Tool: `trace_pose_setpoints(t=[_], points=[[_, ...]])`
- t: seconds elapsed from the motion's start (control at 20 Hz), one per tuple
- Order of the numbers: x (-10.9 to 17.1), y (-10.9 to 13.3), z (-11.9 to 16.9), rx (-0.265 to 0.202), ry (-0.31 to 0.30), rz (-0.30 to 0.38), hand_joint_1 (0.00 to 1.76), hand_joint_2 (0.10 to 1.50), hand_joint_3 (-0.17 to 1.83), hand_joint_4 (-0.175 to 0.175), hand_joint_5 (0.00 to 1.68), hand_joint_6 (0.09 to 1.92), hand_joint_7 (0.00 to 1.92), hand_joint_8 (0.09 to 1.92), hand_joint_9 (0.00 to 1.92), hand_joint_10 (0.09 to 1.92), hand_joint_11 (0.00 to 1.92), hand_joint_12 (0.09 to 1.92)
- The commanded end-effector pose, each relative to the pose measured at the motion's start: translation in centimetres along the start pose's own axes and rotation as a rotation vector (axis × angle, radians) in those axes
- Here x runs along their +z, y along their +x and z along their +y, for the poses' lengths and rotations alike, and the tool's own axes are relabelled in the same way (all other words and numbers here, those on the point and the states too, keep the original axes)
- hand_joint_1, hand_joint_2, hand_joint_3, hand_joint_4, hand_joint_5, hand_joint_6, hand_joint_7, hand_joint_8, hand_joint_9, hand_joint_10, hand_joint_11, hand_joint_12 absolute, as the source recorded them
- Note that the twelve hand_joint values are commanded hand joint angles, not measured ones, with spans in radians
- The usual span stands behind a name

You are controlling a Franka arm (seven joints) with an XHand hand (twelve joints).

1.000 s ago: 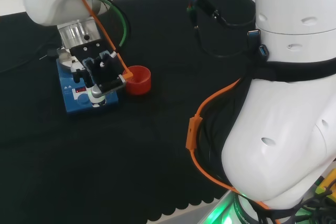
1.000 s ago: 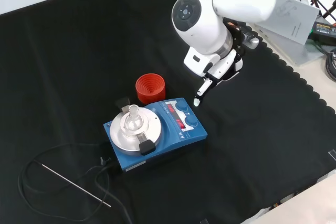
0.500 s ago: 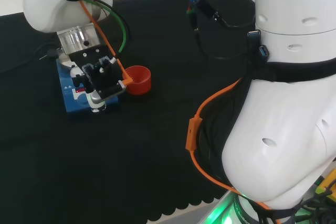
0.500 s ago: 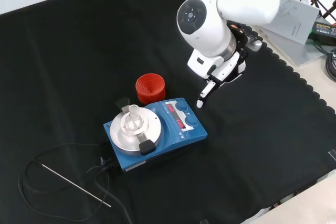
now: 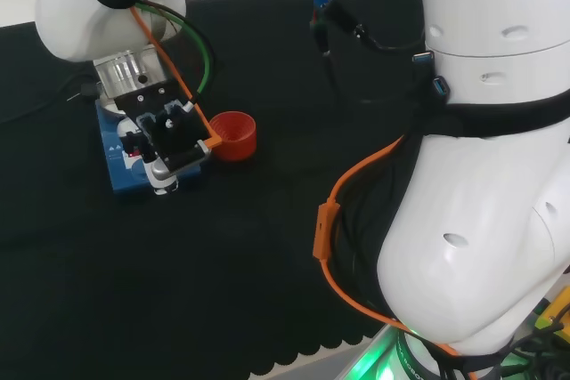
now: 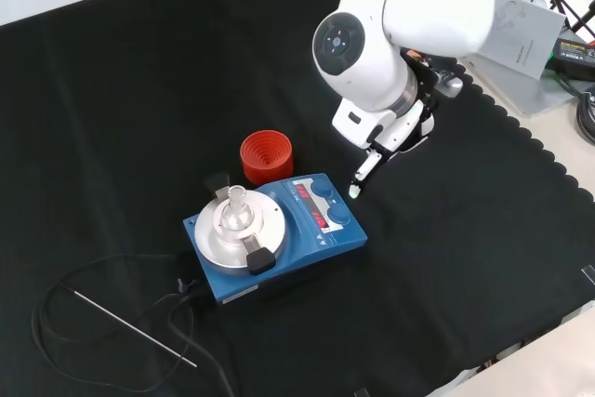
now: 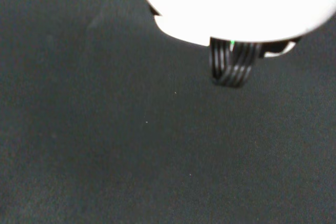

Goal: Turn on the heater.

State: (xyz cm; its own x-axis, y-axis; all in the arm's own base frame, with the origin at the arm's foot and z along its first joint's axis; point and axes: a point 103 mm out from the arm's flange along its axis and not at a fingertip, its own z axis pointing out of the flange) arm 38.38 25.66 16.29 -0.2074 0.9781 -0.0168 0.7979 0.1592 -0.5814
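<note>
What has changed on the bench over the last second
In the front view the hand has drifted down and a little right, its extended finger ending beside the heater's knob end without touching it. Nothing was grasped or released. The heater, the red ring stand and the thin rod stayed put.

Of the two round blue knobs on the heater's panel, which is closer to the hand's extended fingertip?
The knob nearer the panel's lower corner; the other knob sits toward the red ribbed ring, farther from the fingertip.

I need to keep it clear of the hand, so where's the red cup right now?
In the front view the red cup stands on the cloth just behind the heater, left of the hand.
</note>
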Motion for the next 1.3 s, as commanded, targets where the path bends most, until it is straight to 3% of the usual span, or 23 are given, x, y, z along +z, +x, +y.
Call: trace_pose_setpoints(t=[0.05, 1.3], points=[[0.5, -0.6, 0.2, 0.011, 0.027, -0.008, 1.56, 0.42, 1.44, -0.032, 0.07, 0.46, 1.63, 1.50, 1.67, 1.40, 1.37, 1.29], [1.3, 0.2, -0.9, 0.014, 0.062, -0.020, 1.57, 0.42, 1.44, -0.030, 0.07, 0.44, 1.64, 1.52, 1.68, 1.44, 1.41, 1.32]])
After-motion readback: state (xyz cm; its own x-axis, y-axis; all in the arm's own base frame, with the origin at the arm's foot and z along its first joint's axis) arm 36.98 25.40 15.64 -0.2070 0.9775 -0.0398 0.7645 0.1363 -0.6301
